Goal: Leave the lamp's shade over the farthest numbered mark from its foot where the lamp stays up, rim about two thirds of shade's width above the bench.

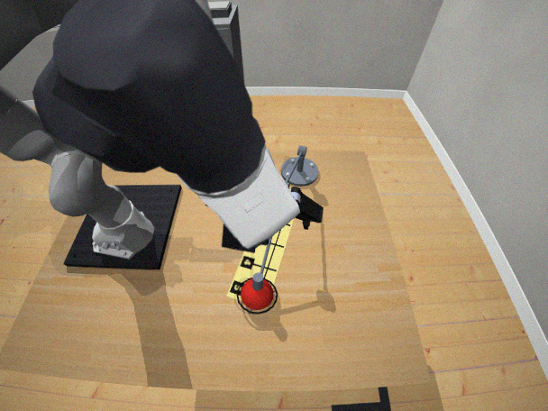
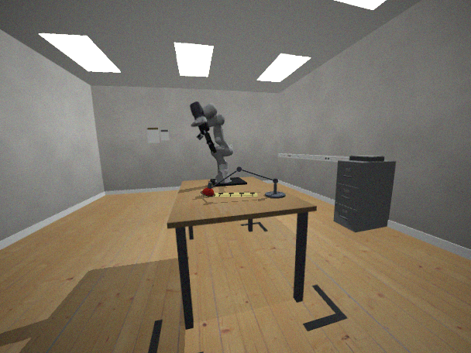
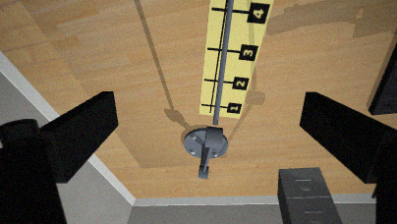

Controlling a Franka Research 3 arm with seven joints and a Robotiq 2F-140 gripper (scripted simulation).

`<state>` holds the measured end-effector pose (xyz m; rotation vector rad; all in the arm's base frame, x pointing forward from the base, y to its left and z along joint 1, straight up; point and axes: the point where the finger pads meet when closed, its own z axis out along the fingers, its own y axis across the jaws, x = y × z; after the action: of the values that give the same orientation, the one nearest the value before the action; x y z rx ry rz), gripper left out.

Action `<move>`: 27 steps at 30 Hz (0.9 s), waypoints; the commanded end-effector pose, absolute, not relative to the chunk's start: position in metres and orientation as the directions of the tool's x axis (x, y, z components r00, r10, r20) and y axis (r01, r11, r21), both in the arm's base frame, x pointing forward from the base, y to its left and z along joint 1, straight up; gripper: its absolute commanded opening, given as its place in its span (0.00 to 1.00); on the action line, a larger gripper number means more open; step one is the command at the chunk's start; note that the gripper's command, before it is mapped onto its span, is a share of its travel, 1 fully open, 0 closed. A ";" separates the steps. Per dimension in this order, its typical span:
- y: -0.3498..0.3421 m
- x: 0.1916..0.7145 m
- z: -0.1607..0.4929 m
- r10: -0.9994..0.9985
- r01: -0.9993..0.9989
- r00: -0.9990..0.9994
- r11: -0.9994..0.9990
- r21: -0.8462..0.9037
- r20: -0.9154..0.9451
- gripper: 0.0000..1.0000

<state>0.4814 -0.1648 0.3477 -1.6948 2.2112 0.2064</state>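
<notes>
The lamp's red shade point(image 1: 257, 297) point(image 2: 207, 192) hangs low at the far end of the yellow numbered strip point(image 1: 245, 276) point(image 2: 236, 194) point(image 3: 208, 69), beside label 5 point(image 1: 236, 287). Its exact rim height cannot be told. It is outside the wrist view. The grey foot point(image 1: 312, 174) point(image 2: 275, 195) point(image 3: 191, 140) stands beyond the mark 1 end. The arm rises from the foot's post to an elbow point(image 2: 239, 169) point(image 3: 214, 135), then slopes down to the shade. My gripper point(image 2: 214, 151) point(image 3: 209, 109) is open and empty, high above the bench. In the top view my hand hides the elbow.
The robot's black base plate point(image 1: 168, 225) point(image 2: 238, 181) is on the bench beside the strip. The bench's near edge point(image 2: 242, 217) shows in the exterior view. A grey cabinet point(image 2: 366, 193) point(image 3: 307, 186) stands on the floor behind the foot's side. Shadows of the lamp cross the bench.
</notes>
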 end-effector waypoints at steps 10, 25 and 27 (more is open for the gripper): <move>-0.111 0.498 0.345 -0.905 -0.954 -0.236 0.286 -0.095 -0.355 1.00; -0.055 0.506 0.344 -0.915 -0.964 -0.200 0.247 -0.094 -0.350 1.00; -0.047 0.507 0.344 -0.917 -0.966 -0.195 0.241 -0.094 -0.350 1.00</move>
<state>0.5032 -0.0577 0.3433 -1.7766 2.1642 0.2051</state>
